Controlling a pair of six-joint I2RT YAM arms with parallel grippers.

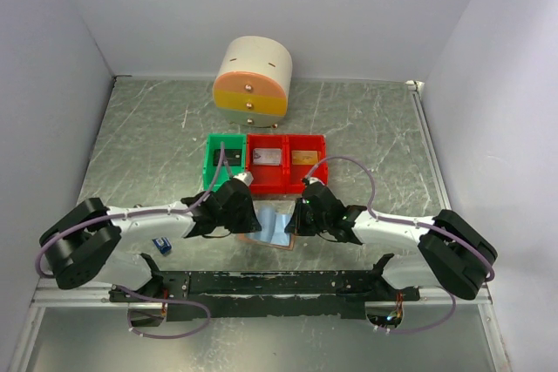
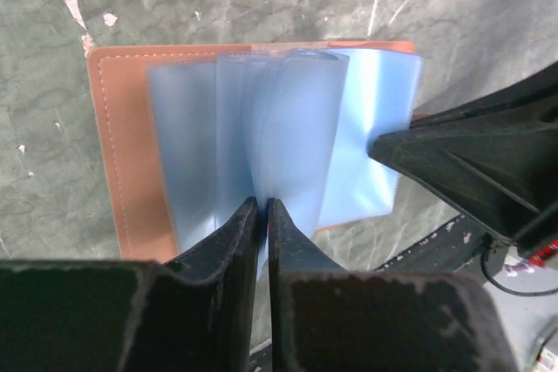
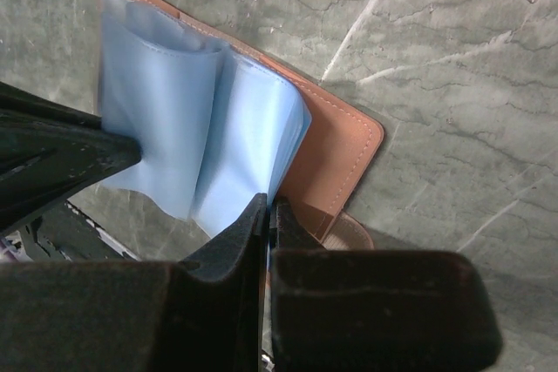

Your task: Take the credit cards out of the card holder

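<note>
The card holder [image 1: 272, 226] lies open on the table between my two grippers, tan-brown [image 2: 122, 145] with pale blue pocket leaves [image 2: 296, 128] fanned upward. My left gripper [image 2: 261, 202] is shut on the lower edge of one blue leaf. My right gripper [image 3: 268, 200] is shut on the edge of a blue leaf [image 3: 248, 145] beside the tan cover [image 3: 336, 150]. Whether a credit card sits inside either pinched leaf I cannot tell. A silvery card [image 1: 267, 157] lies in the red bin.
A green bin [image 1: 209, 163] and a red two-part bin [image 1: 286, 182] stand just behind the holder. A round cream and orange drawer unit [image 1: 252, 82] is at the back. A small blue gadget [image 1: 161, 245] lies by the left arm.
</note>
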